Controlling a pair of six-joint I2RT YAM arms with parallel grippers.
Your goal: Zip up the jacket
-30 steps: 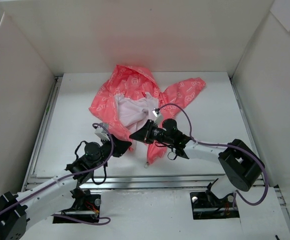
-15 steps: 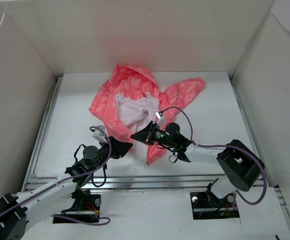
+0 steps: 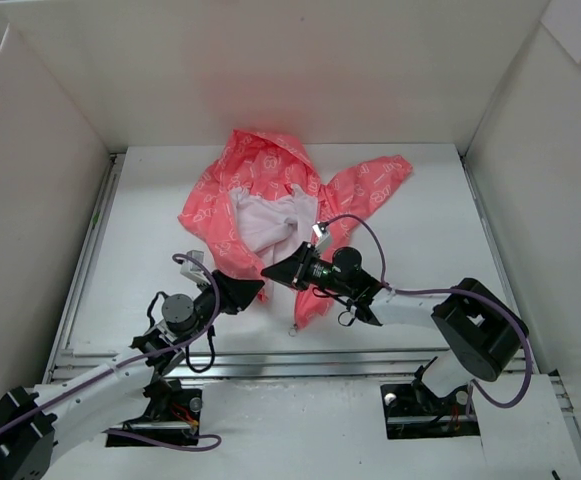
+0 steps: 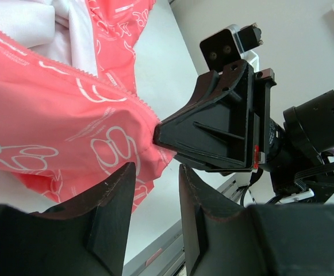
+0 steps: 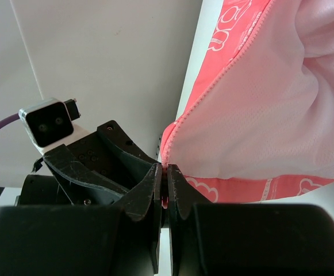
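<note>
The coral-pink jacket (image 3: 260,190) with white motifs lies open on the table, its white lining showing. My right gripper (image 3: 267,271) is shut on the jacket's bottom corner at the zipper edge; the right wrist view shows the pink fabric (image 5: 253,103) pinched between the closed fingertips (image 5: 165,172). My left gripper (image 3: 255,291) is open just beside it. In the left wrist view its fingers (image 4: 115,195) stand apart with nothing between them, under the pink hem (image 4: 69,132), with the right gripper (image 4: 158,135) right ahead.
White walls enclose the table on three sides. A metal rail (image 3: 270,360) runs along the near edge. The jacket's other front panel hangs down toward the rail (image 3: 310,300). A sleeve (image 3: 380,180) spreads to the right.
My left gripper has barely moved. The right gripper has stayed shut on the jacket corner, almost still.
</note>
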